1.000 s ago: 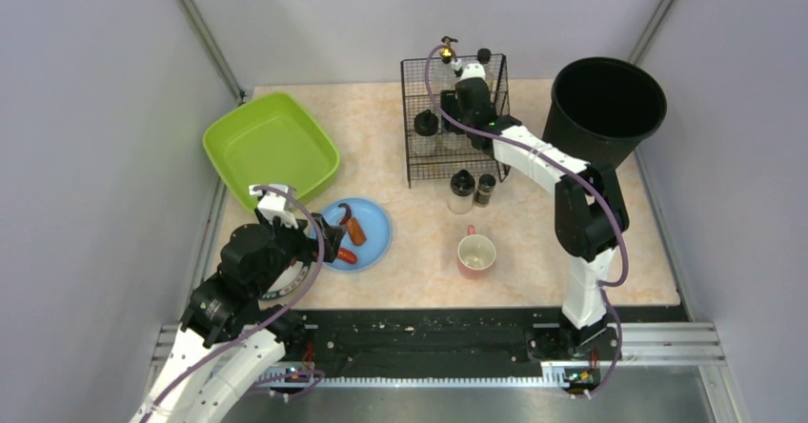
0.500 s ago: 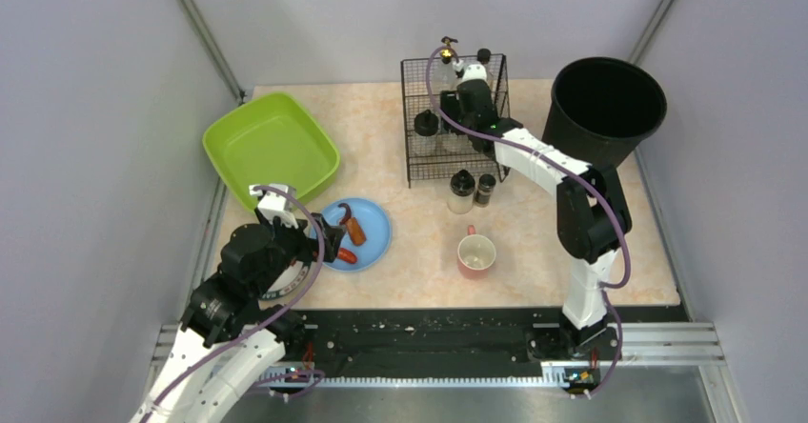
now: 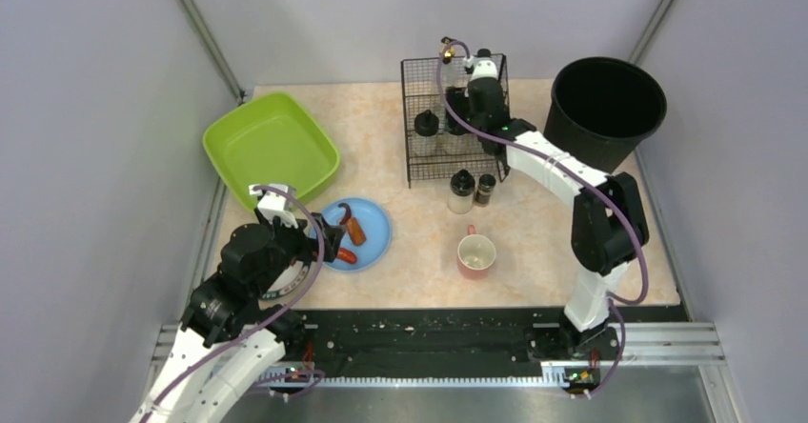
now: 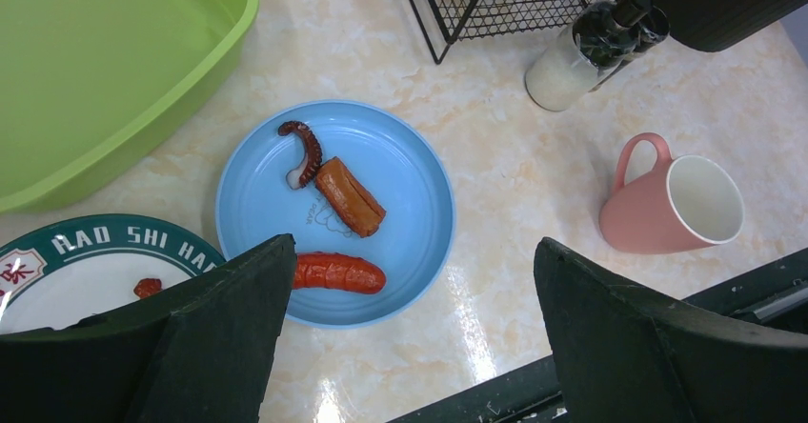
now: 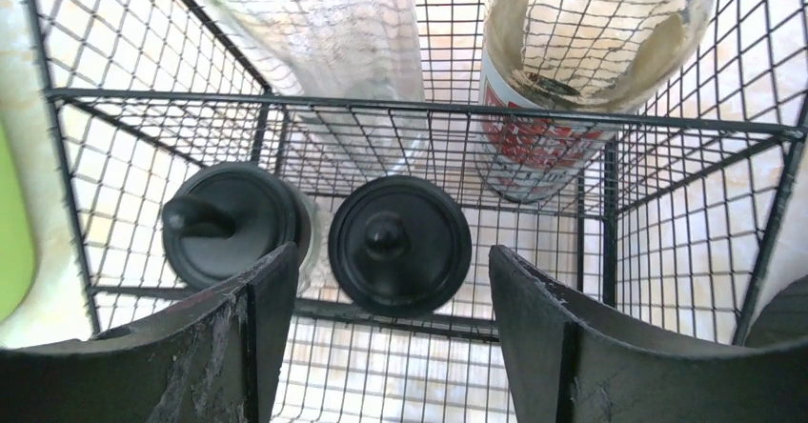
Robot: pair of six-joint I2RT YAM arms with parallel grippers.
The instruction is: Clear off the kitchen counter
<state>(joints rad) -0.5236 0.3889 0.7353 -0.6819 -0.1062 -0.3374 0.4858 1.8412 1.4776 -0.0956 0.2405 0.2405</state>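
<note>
The kitchen counter [image 3: 400, 261] is a beige-pink mottled top. On it a blue plate [image 3: 367, 232] holds a red sausage [image 4: 338, 272], a browned piece [image 4: 351, 196] and a tentacle [image 4: 305, 151]. A pink mug [image 3: 476, 254] stands right of it, also in the left wrist view [image 4: 672, 204]. My left gripper [image 3: 327, 242] is open and empty above the plate's near-left edge [image 4: 410, 347]. My right gripper [image 3: 467, 121] is open and empty above the black wire rack [image 3: 419, 171], over two black-lidded jars [image 5: 400, 244] [image 5: 229, 223].
A lime-green tub [image 3: 272, 147] sits at the back left. A white plate with a green rim [image 4: 86, 271] lies under my left arm. Two shakers [image 3: 462, 191] stand before the rack. Two bottles [image 5: 581, 61] stand in the rack. A black bin [image 3: 605, 109] stands at the back right.
My right arm has shifted slightly right over the rack, its gripper still open. My left arm and the items on the counter have not moved.
</note>
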